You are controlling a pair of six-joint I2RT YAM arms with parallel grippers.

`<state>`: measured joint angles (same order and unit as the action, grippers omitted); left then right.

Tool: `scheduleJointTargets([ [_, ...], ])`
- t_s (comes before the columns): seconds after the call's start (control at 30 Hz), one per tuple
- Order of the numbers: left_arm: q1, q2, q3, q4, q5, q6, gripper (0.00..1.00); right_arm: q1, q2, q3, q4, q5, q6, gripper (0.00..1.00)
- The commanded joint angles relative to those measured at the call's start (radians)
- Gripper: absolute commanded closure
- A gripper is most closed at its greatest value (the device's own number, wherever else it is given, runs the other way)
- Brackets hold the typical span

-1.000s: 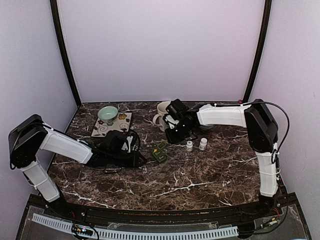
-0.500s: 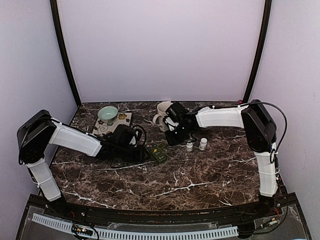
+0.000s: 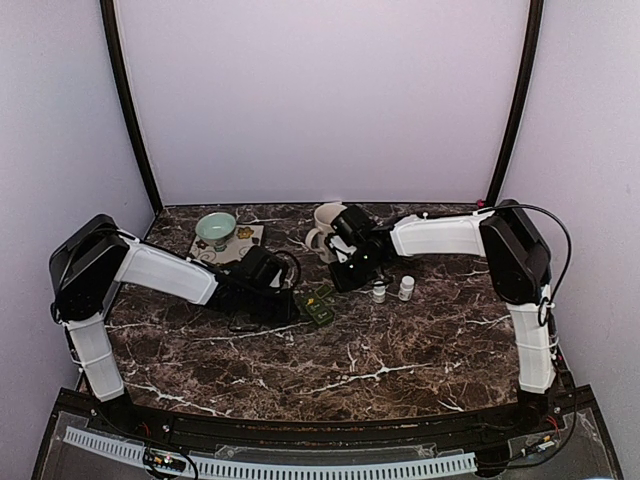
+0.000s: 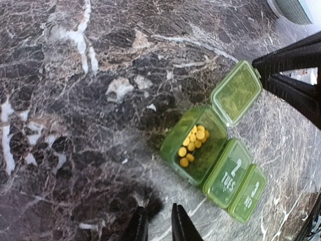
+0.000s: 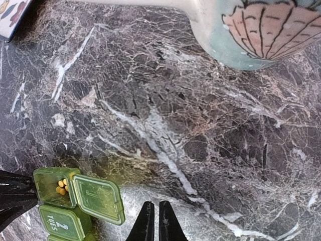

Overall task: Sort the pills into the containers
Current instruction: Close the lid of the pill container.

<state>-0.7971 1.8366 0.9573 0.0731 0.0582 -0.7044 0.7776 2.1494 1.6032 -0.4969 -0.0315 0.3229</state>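
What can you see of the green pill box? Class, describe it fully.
The pill box is translucent green plastic, a short strip of hinged compartments lying flat on the dark marble table. One end compartment stands open, its lid folded back, and holds a small heap of round yellow pills. The next lid is shut and reads 2 TUES; a further one is shut too.

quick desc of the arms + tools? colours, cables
The left arm and right arm have white link shells and black joint housings. A thin black cable loops off the right arm. The left tool and right tool are black, each with two slim tapered fingers.
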Motion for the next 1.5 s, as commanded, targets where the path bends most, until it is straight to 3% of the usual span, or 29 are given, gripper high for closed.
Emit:
scheduleJointTargets([
  [0.0, -0.008, 0.028, 0.060, -0.077, -0.034, 0.010, 0.83, -0.005, 0.025, 0.015, 0.024, -0.023, -0.007, 0.96],
  [0.27, -0.007, 0.077, 0.123, -0.132, -0.047, 0.028, 0.83, -0.005, 0.019, 0.012, 0.039, -0.051, -0.016, 0.97],
  [1.47, -0.004, 0.095, 0.150, -0.158, -0.066, 0.046, 0.83, 0.032, -0.048, -0.026, 0.118, -0.148, -0.012, 0.96],
])
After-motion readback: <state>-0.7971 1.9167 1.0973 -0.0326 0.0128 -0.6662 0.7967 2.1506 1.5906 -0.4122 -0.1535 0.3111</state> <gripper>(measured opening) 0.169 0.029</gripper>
